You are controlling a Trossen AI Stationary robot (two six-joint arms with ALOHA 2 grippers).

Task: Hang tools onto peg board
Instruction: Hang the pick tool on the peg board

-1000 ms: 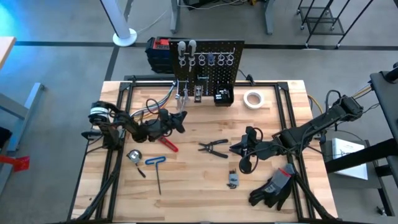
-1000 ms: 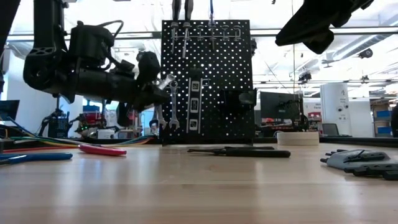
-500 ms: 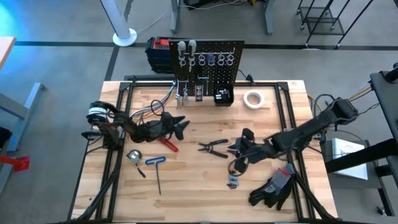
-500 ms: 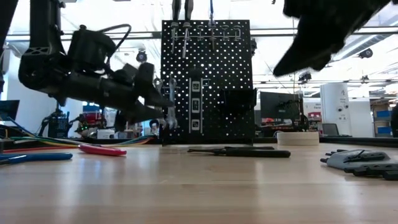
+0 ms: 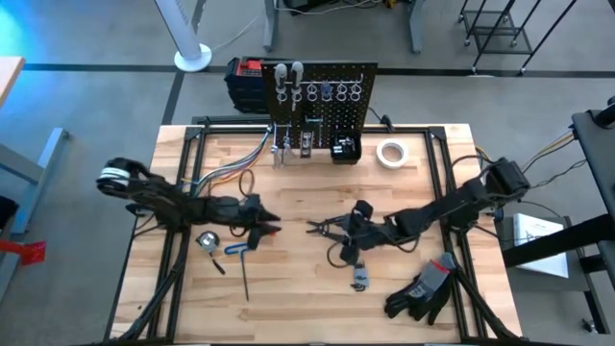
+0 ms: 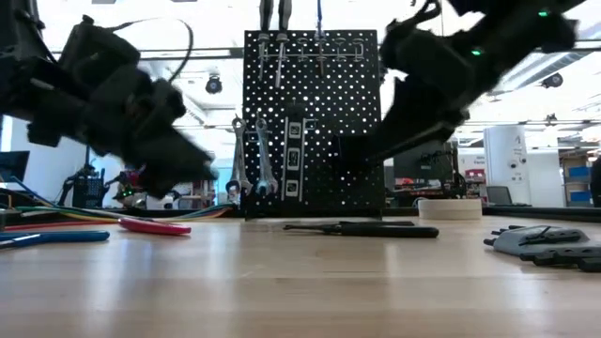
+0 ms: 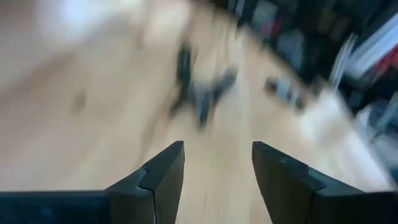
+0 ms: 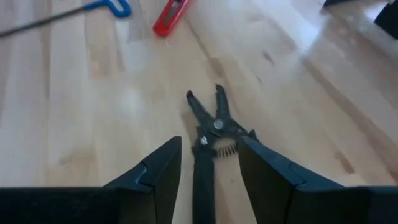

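Observation:
The peg board [image 5: 322,96] stands upright at the table's far edge, and two silver wrenches [image 6: 251,155] hang against its lower left part. Black pliers [image 8: 211,127] lie flat on the table near its middle. My right gripper [image 8: 209,168] is open just above them, a finger on either side of one handle, not touching it. My left gripper [image 7: 217,165] is open and holds nothing. It hovers left of the middle [image 5: 267,223] over a red-handled tool [image 5: 258,229]. A blue T-handle tool [image 5: 240,252] lies nearer the near edge.
A white tape roll [image 5: 389,153] lies right of the board, with a red-and-black box [image 5: 247,82] behind the board's left end. Black gloves [image 5: 421,293] and a small grey tool [image 5: 359,279] lie near the front right. A round silver thing [image 5: 207,240] lies front left.
My left gripper has opened and let go of a wrench at the board, where it now hangs beside the other. It then drew back and down toward the near left. My right gripper has moved left and down to the black pliers.

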